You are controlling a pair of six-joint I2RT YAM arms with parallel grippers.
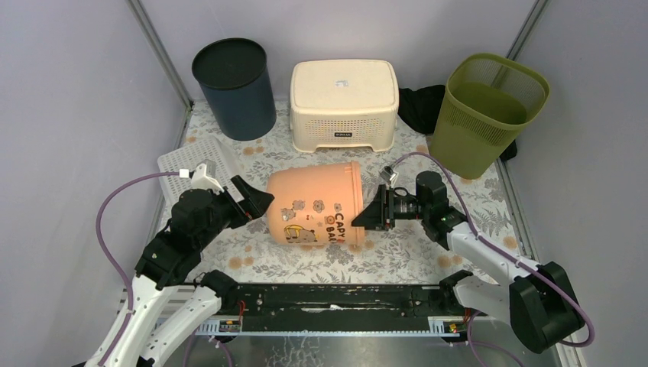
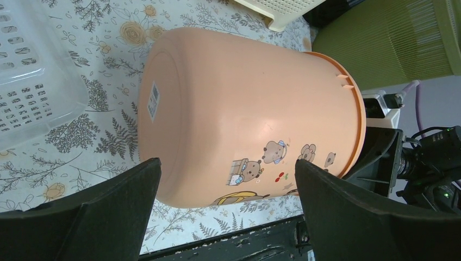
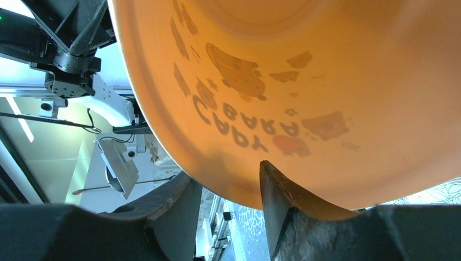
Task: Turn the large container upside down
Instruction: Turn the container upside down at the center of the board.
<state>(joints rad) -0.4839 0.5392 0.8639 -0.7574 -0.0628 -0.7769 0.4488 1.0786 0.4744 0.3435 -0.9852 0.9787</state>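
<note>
**Large container on its side between the two arms**

The peach large container is lying on its side on the floral table, with its base facing the left arm and its open mouth facing the right. The right gripper is pinching the rim, one finger inside the wall and one outside. The left gripper is hovering at the base with its jaws spread wide, gripping nothing.

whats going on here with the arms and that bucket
Two robot arms are working on the peach plastic bucket with the capybara print, which lies on its side on the floral-covered table, mouth toward the right arm. The right gripper is clamped on its rim, one finger inside and one outside. The left gripper is open at the bucket's base, not gripping it. The bucket is not yet upside down.
</note>
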